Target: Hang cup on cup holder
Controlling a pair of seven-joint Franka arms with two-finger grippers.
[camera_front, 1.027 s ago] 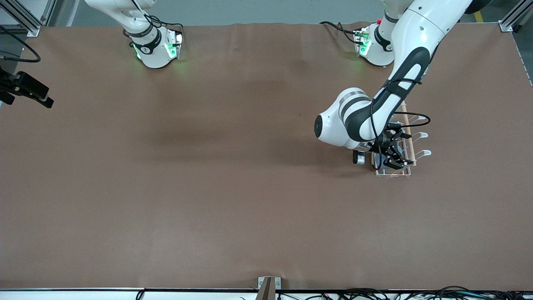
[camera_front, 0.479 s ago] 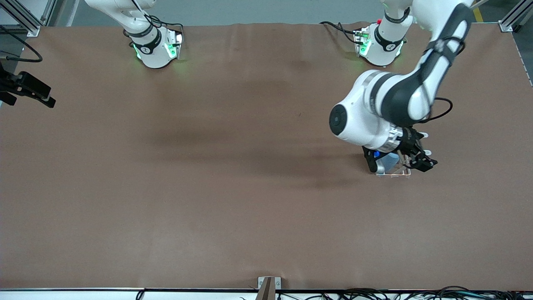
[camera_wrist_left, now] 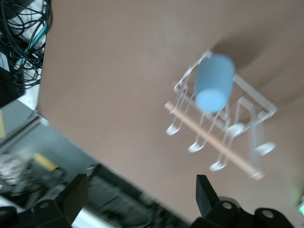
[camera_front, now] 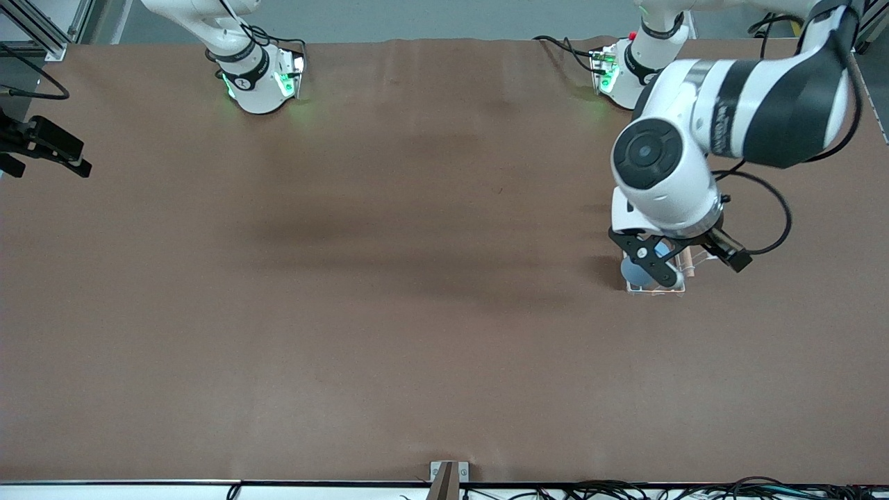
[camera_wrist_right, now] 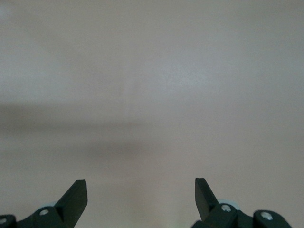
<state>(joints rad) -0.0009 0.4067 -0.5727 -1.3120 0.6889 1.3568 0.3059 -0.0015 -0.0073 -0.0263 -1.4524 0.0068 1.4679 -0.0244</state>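
The cup (camera_wrist_left: 214,82), a small matte light blue tumbler with tapered sides, hung upside down over a prong of the cup holder (camera_wrist_left: 222,124), a white wire rack with looped prongs and a pale wooden rod along its top. The rack stood on the brown worktop (camera_front: 389,292) toward the left arm's end. The left pincer (camera_front: 684,262) hovered above the rack with its fingers (camera_wrist_left: 205,194) spread wide and nothing between them; a second earlier it had sat low at the cup. The right pincer (camera_wrist_right: 140,197) waited over bare worktop, apparently well apart from the rack, its fingers likewise apart.
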